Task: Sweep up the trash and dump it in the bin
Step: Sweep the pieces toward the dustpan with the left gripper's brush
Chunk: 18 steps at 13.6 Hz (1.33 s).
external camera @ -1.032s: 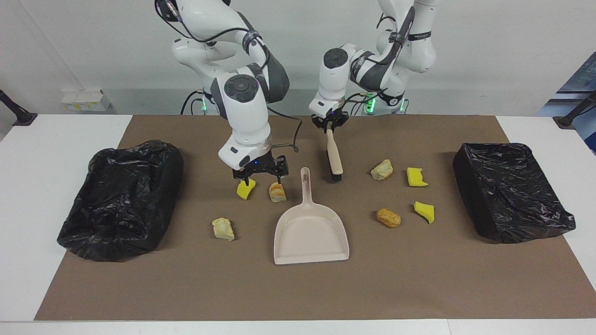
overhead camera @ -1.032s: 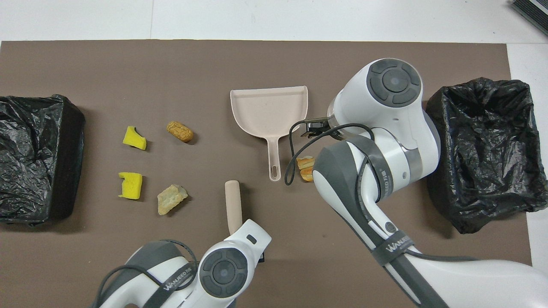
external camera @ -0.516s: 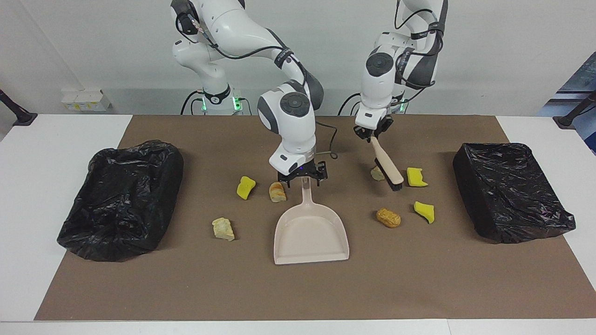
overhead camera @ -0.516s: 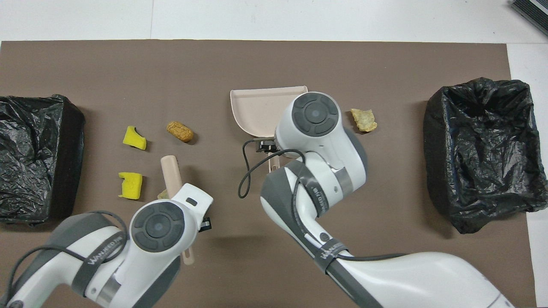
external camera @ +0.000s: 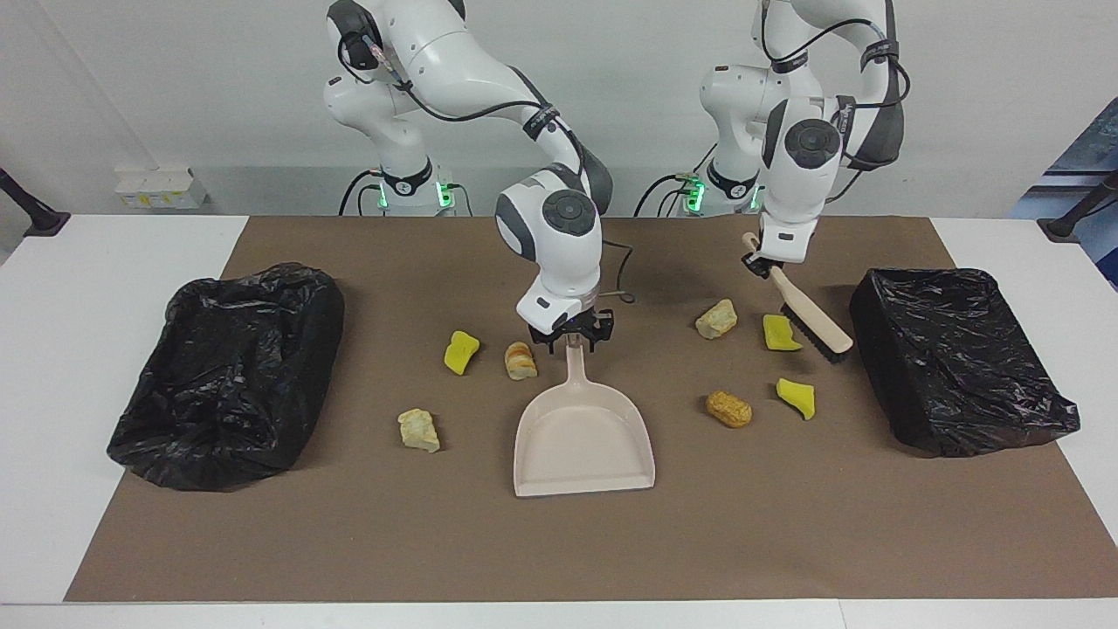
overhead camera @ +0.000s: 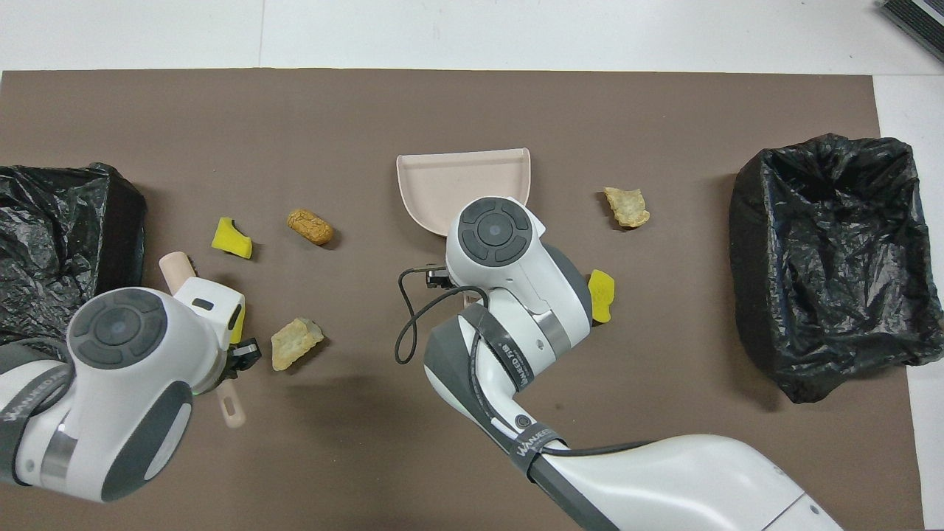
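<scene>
- Brown mat (external camera: 559,550) covers most of a white desk (external camera: 96,253) in the facing view.
- Two black-bagged bins stand on it, one at the right arm's end (external camera: 227,376) and one at the left arm's end (external camera: 956,358).
- One beige dustpan (external camera: 583,437) lies in the middle, its handle toward the robots.
- Seven scraps of trash lie on the mat: three yellow sponge pieces (external camera: 461,351) (external camera: 780,333) (external camera: 797,397) and four bread-like lumps (external camera: 521,360) (external camera: 419,430) (external camera: 716,318) (external camera: 728,408). Three are on the right arm's side of the dustpan, four on the left arm's.
- The right pincer (external camera: 572,336) is at the handle's tip; I cannot tell whether it grips.
- The left pincer (external camera: 769,262) is clamped on one brush (external camera: 808,319), which is tilted, with its bristles between a sponge piece and the nearby bin.
- A wide bare strip of mat runs along the edge farthest from the robots.
- The overhead view shows six scraps; the arms cover the rest.
- The dustpan's mouth opens onto bare mat.
</scene>
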### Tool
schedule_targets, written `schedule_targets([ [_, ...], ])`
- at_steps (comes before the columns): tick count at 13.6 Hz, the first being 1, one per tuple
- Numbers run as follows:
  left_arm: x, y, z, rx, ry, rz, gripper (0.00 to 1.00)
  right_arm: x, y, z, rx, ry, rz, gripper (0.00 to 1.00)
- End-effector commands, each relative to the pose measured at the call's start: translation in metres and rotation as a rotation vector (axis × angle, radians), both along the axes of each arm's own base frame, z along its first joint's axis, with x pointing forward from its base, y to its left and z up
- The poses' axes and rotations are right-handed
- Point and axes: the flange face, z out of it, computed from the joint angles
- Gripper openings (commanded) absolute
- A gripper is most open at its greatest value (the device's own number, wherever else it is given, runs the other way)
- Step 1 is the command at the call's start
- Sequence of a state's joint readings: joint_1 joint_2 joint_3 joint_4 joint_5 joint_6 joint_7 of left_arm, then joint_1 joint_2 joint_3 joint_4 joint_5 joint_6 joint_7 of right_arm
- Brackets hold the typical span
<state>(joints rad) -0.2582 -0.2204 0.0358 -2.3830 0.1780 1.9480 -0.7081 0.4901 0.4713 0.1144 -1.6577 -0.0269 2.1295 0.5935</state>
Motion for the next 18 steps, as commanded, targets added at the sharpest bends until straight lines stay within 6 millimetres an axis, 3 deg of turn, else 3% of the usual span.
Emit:
schedule_targets([
  [1,-0.022,0.006,-0.014,0.023,0.024,-0.016,0.00,0.000,-0.004,0.002,-0.003,-0.039,0.004,0.59],
  [3,-0.036,0.005,-0.029,0.031,0.057,-0.028,0.00,0.005,-0.004,0.007,0.012,-0.066,-0.002,0.59],
  [6,-0.037,0.000,-0.037,0.027,0.052,-0.046,0.00,0.008,0.000,0.014,0.007,-0.092,0.008,0.39],
  [7,-0.036,-0.002,-0.037,0.020,0.044,-0.052,0.00,0.009,-0.001,0.015,0.006,-0.095,0.004,0.26],
  [8,-0.036,-0.009,-0.038,0.013,0.043,-0.070,0.00,0.011,-0.003,0.015,0.005,-0.098,0.001,0.03],
  [11,-0.046,-0.050,-0.043,-0.056,0.063,-0.141,0.00,0.019,-0.012,0.019,0.001,-0.109,0.012,0.00],
  [13,-0.050,-0.070,-0.041,-0.106,0.056,-0.181,0.00,0.032,-0.031,0.029,-0.003,-0.119,0.029,0.00],
  [15,-0.052,-0.089,-0.040,-0.137,0.065,-0.217,0.00,0.047,-0.060,0.041,-0.011,-0.130,0.188,0.00],
  [18,-0.028,-0.101,-0.023,-0.137,0.096,-0.209,0.00,0.061,-0.097,0.044,-0.028,-0.121,0.421,0.00],
])
